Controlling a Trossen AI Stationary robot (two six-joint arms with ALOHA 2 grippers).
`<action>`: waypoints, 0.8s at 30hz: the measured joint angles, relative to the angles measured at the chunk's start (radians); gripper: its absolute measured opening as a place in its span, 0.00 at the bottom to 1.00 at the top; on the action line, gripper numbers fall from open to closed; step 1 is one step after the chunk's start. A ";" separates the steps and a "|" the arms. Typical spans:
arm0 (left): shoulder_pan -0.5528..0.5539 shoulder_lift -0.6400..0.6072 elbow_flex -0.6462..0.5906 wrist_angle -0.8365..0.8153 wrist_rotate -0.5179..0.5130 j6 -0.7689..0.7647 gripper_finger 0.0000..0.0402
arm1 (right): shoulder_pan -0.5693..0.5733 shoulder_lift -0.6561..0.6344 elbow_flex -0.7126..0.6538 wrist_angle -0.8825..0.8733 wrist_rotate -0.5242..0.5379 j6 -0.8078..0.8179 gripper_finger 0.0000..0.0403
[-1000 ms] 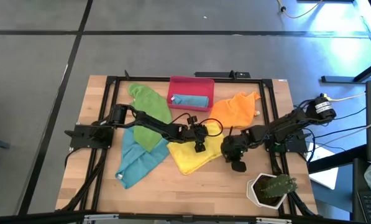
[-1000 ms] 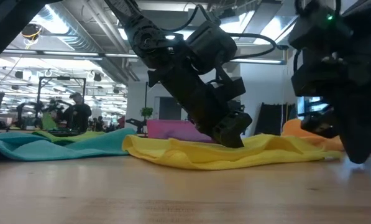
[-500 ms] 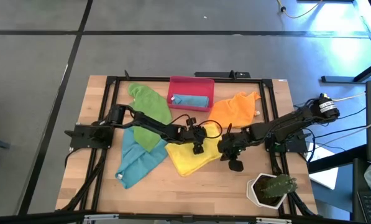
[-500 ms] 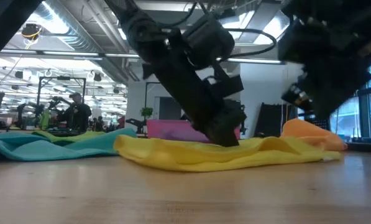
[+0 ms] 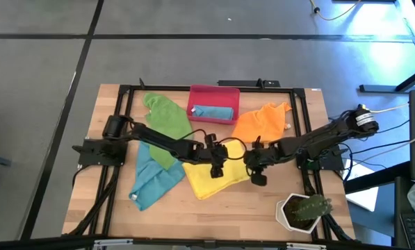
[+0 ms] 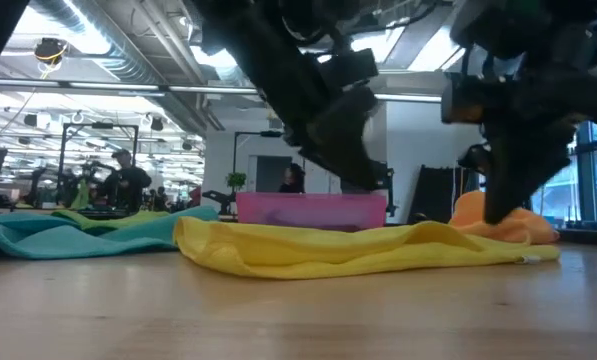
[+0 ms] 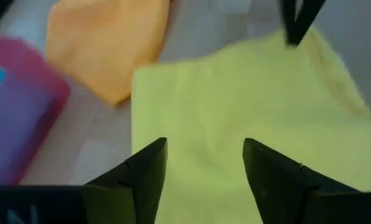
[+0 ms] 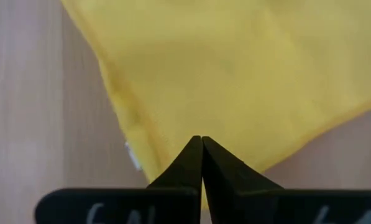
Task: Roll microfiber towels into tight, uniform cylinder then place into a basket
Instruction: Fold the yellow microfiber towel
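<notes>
Yellow cloth, soft and rumpled, lies spread near the middle of the table: the yellow towel (image 5: pixel 214 175) sits flat with a thick folded lip along its near side in the low view, not rolled. My left gripper (image 5: pixel 216 167) hangs just above it with its fingers (image 7: pixel 145 171) spread apart and nothing between them, the yellow weave showing in the gap. My right gripper (image 5: pixel 258 177) is over the towel's right corner, fingers (image 8: pixel 202 163) pressed tight together, and I cannot tell whether they pinch any cloth. Behind the yellow towel, at the table's far edge, stands the red-pink basket (image 5: pixel 213 92), and inside it rests one teal towel (image 5: pixel 213 112), rolled into a short cylinder lying lengthwise. The green towel (image 5: pixel 167 125) trails from the far left part of the table toward the middle, loose and creased. A second teal towel, the teal cloth (image 5: pixel 151 182), lies crumpled toward the near left corner, partly under the green one. The orange towel (image 5: pixel 260 122) is bunched right of the basket. A white plant pot (image 5: pixel 301 212) stands at the near right corner of the table (image 5: pixel 263 215).
</notes>
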 joint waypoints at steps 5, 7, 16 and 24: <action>-0.007 -0.009 0.000 -0.271 0.060 -0.149 0.50 | 0.015 0.043 0.000 -0.004 -0.055 0.029 0.03; -0.026 -0.009 0.000 -0.337 0.118 -0.201 0.50 | 0.025 0.056 0.000 -0.009 -0.055 0.046 0.03; -0.170 0.011 0.001 -0.343 0.188 -0.301 0.50 | 0.012 0.113 0.003 -0.008 -0.001 0.069 0.03; -0.248 0.055 0.004 -0.194 0.223 -0.334 0.50 | -0.051 0.126 0.003 0.006 0.096 0.016 0.03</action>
